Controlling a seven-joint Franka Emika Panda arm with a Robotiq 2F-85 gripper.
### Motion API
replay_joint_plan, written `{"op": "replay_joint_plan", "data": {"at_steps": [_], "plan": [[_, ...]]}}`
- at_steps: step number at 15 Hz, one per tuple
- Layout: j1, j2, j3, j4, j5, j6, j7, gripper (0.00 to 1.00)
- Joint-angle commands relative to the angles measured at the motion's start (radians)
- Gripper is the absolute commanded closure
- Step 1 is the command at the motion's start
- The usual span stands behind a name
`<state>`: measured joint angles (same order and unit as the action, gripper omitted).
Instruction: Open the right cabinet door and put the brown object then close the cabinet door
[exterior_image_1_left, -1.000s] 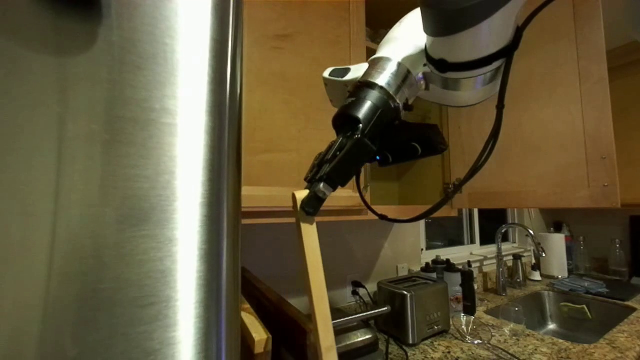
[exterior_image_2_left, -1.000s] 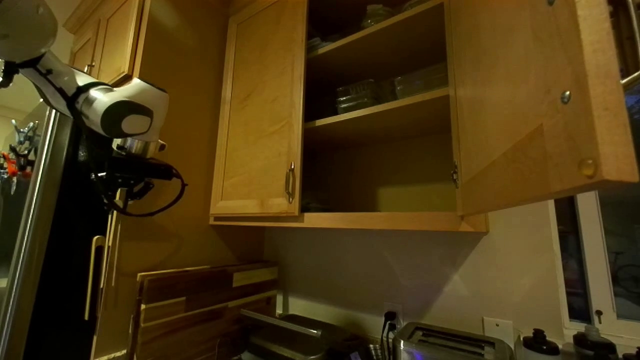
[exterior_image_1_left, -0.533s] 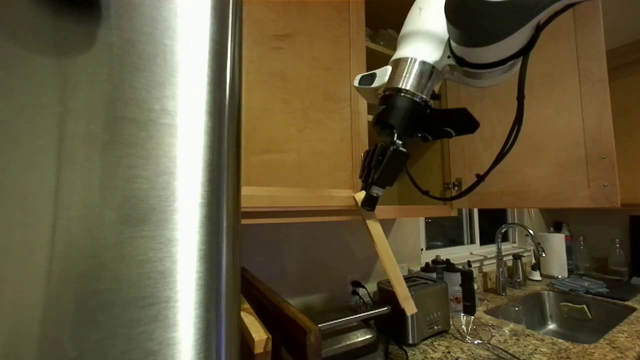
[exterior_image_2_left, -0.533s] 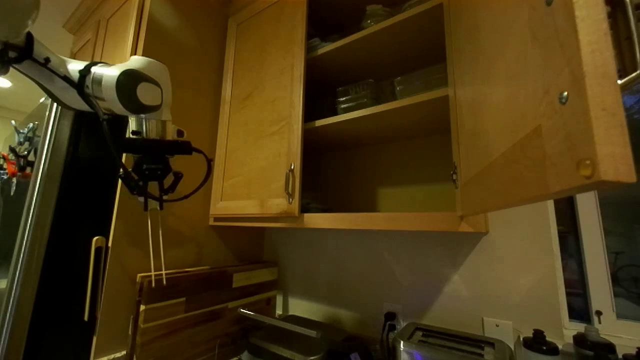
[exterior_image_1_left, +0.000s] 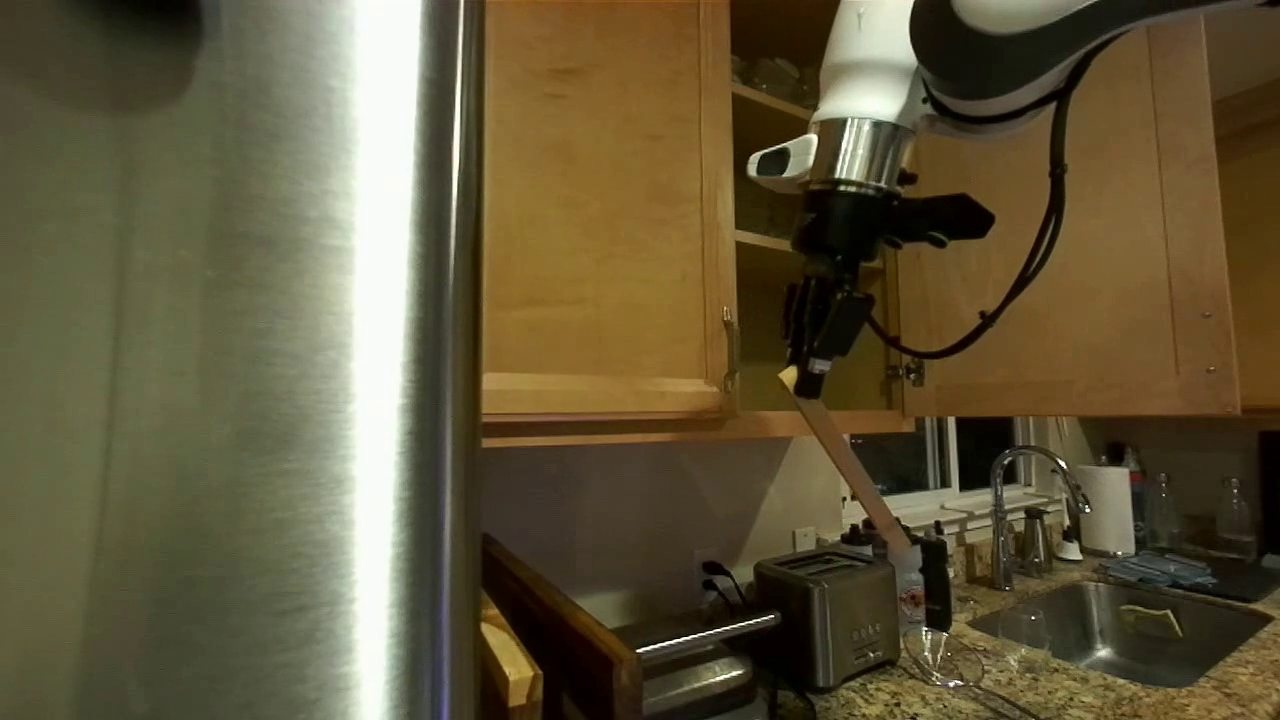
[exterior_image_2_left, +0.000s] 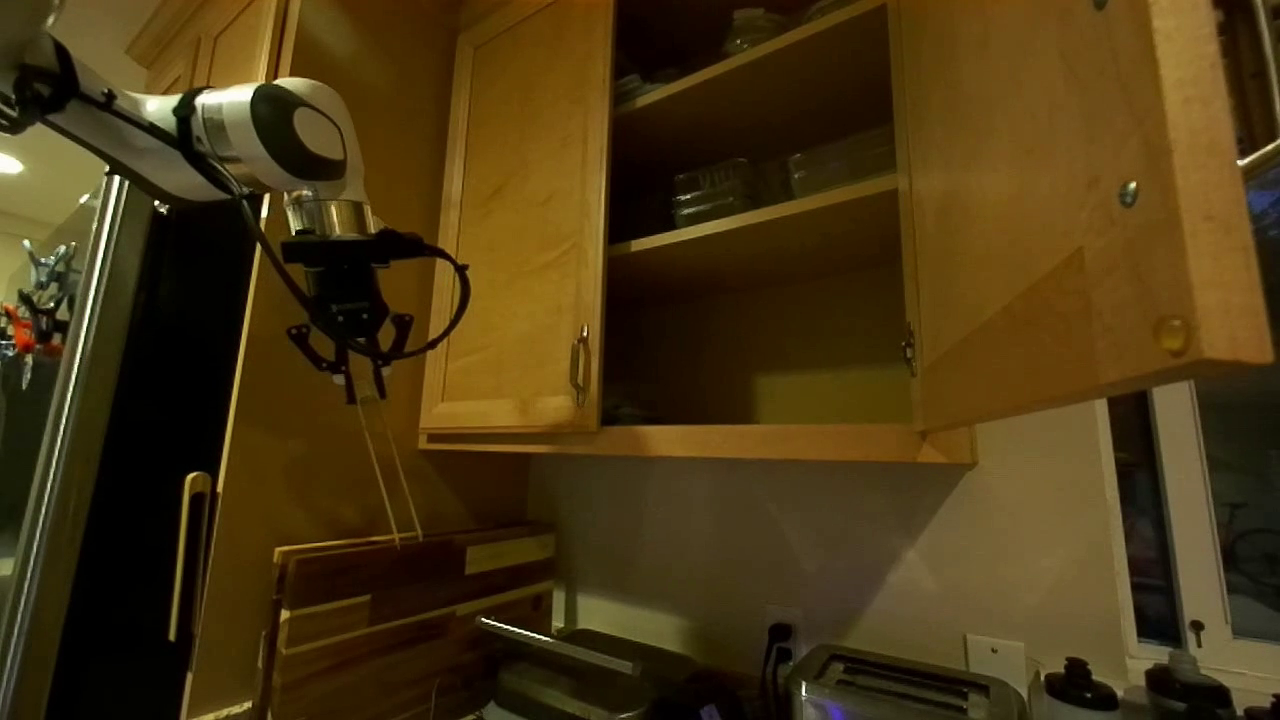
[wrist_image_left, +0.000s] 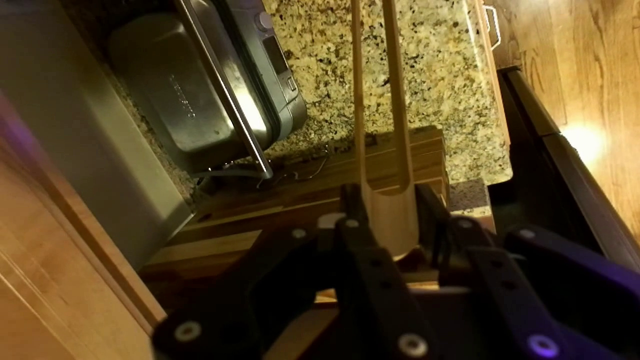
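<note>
The brown object, a pale wooden piece with two long thin prongs joined at one end, shows in both exterior views (exterior_image_1_left: 850, 465) (exterior_image_2_left: 388, 465) and in the wrist view (wrist_image_left: 392, 220). My gripper (exterior_image_1_left: 803, 380) is shut on its joined end; the fingers press both sides in the wrist view (wrist_image_left: 390, 202). In an exterior view (exterior_image_2_left: 362, 390) the gripper is left of the cabinet (exterior_image_2_left: 750, 442), outside it, with the prongs slanting down. The right cabinet door (exterior_image_2_left: 1040, 200) stands wide open, its inner face also showing in an exterior view (exterior_image_1_left: 1050, 270).
The twin door (exterior_image_2_left: 520, 240) is shut, beside the opening. Glass containers (exterior_image_2_left: 712, 195) stand on the middle shelf. Below are a cutting board (exterior_image_2_left: 420, 620), a steel appliance with a bar handle (wrist_image_left: 185, 90) and a toaster (exterior_image_1_left: 828, 620). The fridge (exterior_image_1_left: 250, 350) stands near.
My gripper has moved right and slightly up in both exterior views, carrying the brown object. The object has gone from nearly vertical to a stronger slant. The door has stayed open.
</note>
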<state>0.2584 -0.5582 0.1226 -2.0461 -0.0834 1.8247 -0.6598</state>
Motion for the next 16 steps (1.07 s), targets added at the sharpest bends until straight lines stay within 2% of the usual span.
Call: {"op": "replay_joint_plan", "data": {"at_steps": [1, 8, 9, 12, 16], "plan": [[0.013, 0.005, -0.008, 0.004, -0.006, -0.003, 0.005, 0.71], [0.013, 0.009, -0.007, 0.004, -0.006, -0.003, 0.005, 0.71], [0.013, 0.009, -0.007, 0.004, -0.006, -0.003, 0.005, 0.92], [-0.008, 0.012, -0.021, 0.005, -0.084, 0.005, -0.05, 0.92], [-0.026, 0.03, -0.075, 0.028, -0.221, 0.027, -0.212, 0.92]]}}
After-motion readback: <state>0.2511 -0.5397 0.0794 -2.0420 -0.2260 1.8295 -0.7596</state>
